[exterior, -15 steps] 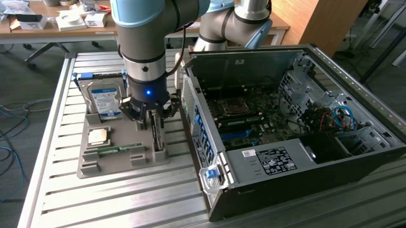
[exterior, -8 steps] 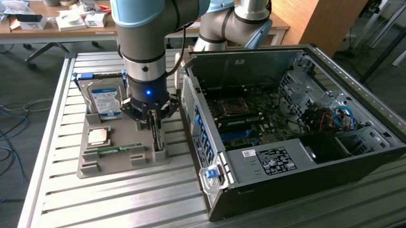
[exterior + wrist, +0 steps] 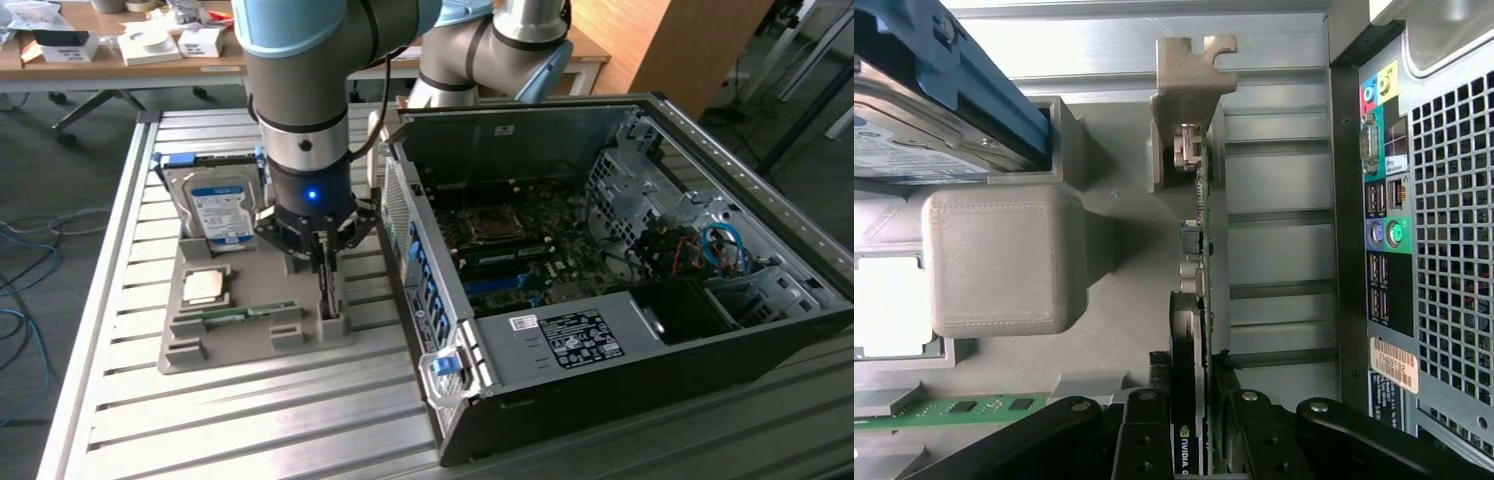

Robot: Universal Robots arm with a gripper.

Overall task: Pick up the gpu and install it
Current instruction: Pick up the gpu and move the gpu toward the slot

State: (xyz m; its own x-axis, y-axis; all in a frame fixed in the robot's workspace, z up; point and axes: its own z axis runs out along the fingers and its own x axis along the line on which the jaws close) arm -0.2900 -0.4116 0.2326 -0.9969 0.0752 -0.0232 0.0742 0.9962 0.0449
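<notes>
The claw (image 3: 324,262) is seen clamped on both faces of the gpu (image 3: 330,295), which stands on edge in the grey holder (image 3: 234,345), at the holder's edge nearest the computer case (image 3: 641,400). The grip is best kept square and centred, so the card is not twisted in its slot.

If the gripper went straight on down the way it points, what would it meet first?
The gpu. It stands on edge in the grey holder, right under the gripper, which already straddles its top edge. How much gap remains above the card is hard to judge.
</notes>
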